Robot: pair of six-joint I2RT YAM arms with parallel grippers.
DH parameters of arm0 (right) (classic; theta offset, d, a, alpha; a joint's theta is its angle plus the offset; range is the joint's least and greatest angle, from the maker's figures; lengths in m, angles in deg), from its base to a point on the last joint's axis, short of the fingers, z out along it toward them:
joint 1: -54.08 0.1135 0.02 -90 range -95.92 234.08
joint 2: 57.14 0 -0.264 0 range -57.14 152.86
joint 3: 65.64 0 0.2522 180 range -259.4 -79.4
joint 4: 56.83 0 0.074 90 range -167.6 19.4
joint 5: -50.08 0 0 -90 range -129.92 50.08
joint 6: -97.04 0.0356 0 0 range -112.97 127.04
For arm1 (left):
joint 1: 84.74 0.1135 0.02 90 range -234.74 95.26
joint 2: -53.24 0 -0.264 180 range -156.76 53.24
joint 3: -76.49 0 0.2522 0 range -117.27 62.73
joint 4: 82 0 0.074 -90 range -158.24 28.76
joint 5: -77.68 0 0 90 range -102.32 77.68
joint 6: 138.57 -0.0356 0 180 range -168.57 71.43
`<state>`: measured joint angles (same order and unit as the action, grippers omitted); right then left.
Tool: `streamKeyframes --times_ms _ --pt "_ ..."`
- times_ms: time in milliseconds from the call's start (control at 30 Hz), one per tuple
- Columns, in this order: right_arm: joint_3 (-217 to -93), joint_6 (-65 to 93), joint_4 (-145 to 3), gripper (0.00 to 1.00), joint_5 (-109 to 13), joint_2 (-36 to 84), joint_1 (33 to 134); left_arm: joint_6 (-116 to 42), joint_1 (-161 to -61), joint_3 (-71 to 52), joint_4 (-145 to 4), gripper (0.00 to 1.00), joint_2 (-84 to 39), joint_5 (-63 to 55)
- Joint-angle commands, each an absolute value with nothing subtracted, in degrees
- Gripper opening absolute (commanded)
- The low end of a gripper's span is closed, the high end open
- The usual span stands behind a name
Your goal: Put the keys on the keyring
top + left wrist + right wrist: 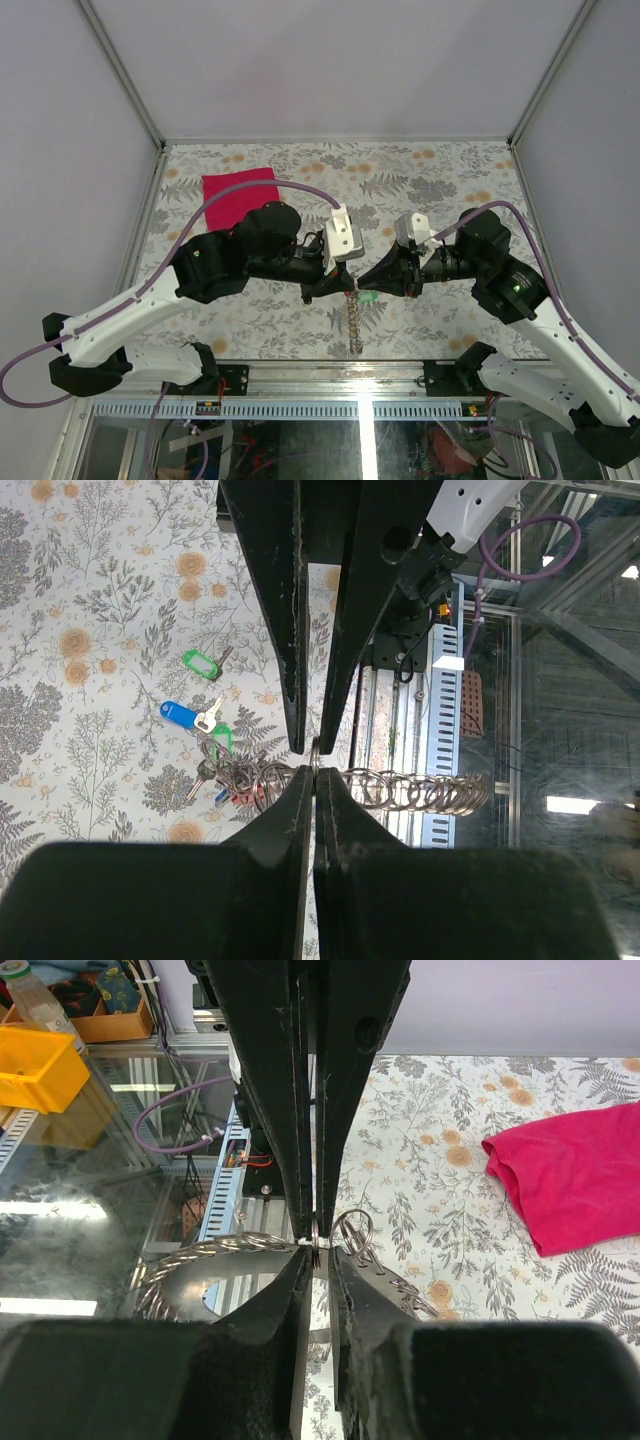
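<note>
The black-fingered left gripper [313, 772] reaches in from the left, pressed tight on the wire of the big grey coiled metal keyring [400, 788], which stretches sideways past the table's edge. The right gripper [312, 746] reaches in opposite, a thin slit between its black fingers; pinching or not, I can't tell. On the floral tablecloth [90, 600] a green-tagged silver key [202, 663] lies apart, a blue-tagged silver key [182, 713] beside the ring's left end
</note>
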<state>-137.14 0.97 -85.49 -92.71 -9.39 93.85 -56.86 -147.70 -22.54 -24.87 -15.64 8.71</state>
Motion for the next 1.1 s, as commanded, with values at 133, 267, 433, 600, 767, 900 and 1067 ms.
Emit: streamKeyframes --times_ms 133,267,433,600,767,900,1067 --pt "-139.0 0.8 -83.6 0.17 -92.7 -9.2 94.1 -57.5 -147.9 -25.1 -27.8 0.0 -14.7 10.3" --pt "-138.7 1.3 -82.8 0.17 -93.0 -9.0 94.0 -57.4 -147.9 -25.3 -27.7 0.0 -15.0 10.5" --pt "-138.2 1.7 -82.0 0.17 -93.3 -8.6 94.1 -57.4 -147.9 -25.5 -27.8 0.0 -15.3 10.7" --pt "-137.8 2.7 -80.5 0.17 -93.6 -8.5 94.1 -57.5 -147.9 -25.7 -27.7 0.0 -15.4 10.8" --pt "-137.5 3.2 -79.6 0.18 -94.1 -8.1 94.1 -57.6 -148.0 -25.9 -27.9 0.0 -15.6 10.9" --pt "-137.5 3.4 -79.3 0.18 -94.4 -7.8 94.1 -57.6 -147.9 -25.9 -27.9 0.0 -15.8 10.9" --pt "-137.2 3.6 -78.9 0.16 -95.0 -7.6 94.1 -57.6 -148.0 -25.9 -28.0 0.0 -15.8 10.9"
